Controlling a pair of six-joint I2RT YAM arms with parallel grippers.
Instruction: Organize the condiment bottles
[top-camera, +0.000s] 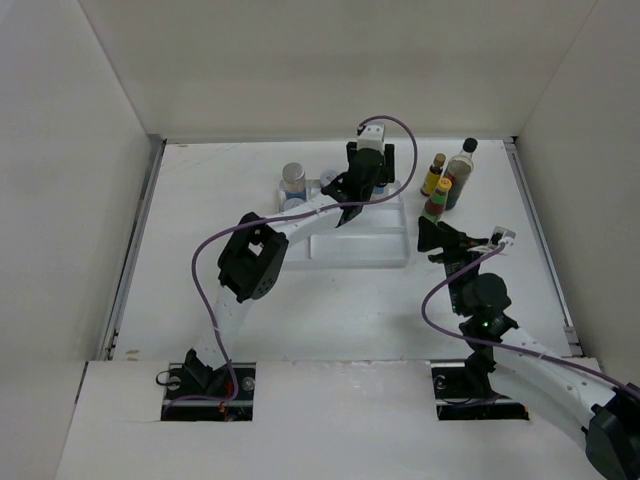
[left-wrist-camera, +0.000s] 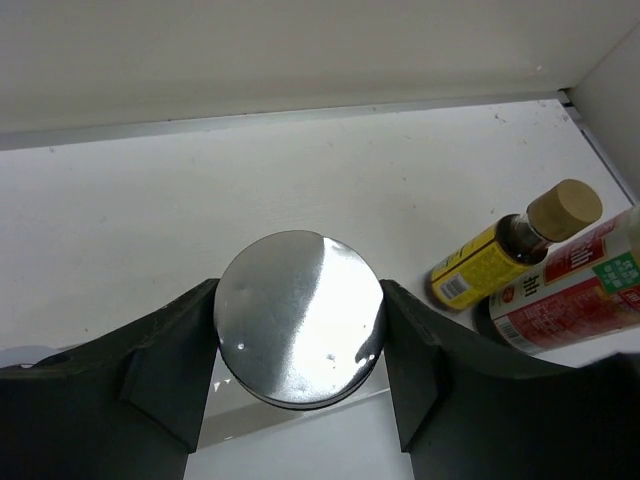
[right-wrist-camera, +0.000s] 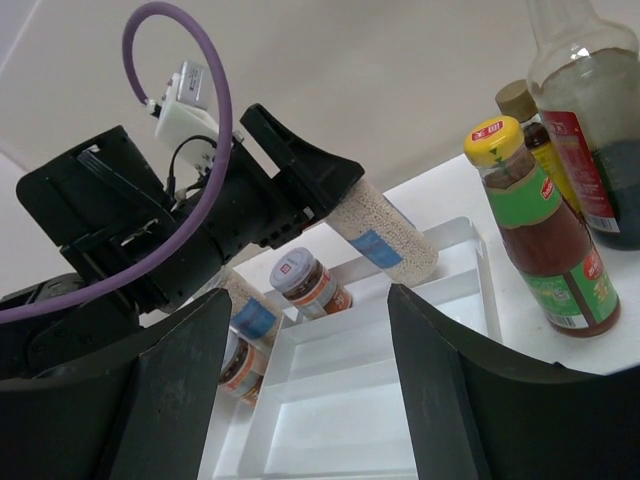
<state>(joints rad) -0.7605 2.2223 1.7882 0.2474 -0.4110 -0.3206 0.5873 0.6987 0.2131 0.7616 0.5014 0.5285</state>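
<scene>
Left gripper (top-camera: 352, 200) clamps a grey-lidded jar (right-wrist-camera: 385, 240), which stands upright in the tray's (right-wrist-camera: 480, 280) back right part. Right gripper (top-camera: 432, 238) gapes empty near the yellow-capped bottle (right-wrist-camera: 535, 230). The jar is in its place and can be let go.

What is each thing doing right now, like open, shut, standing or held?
Left end effector: shut on the grain jar.
Grain jar: lidded, upright, gripped at its lid.
Right end effector: open, holding nothing.
Red sauce bottle: capped, upright, outside the tray.
Yellow-label bottle: capped, outside the tray.
Dark bottle: capped, upright.
Red-label jar: lidded, in the tray.
Tray: holds jars at the back.
</scene>
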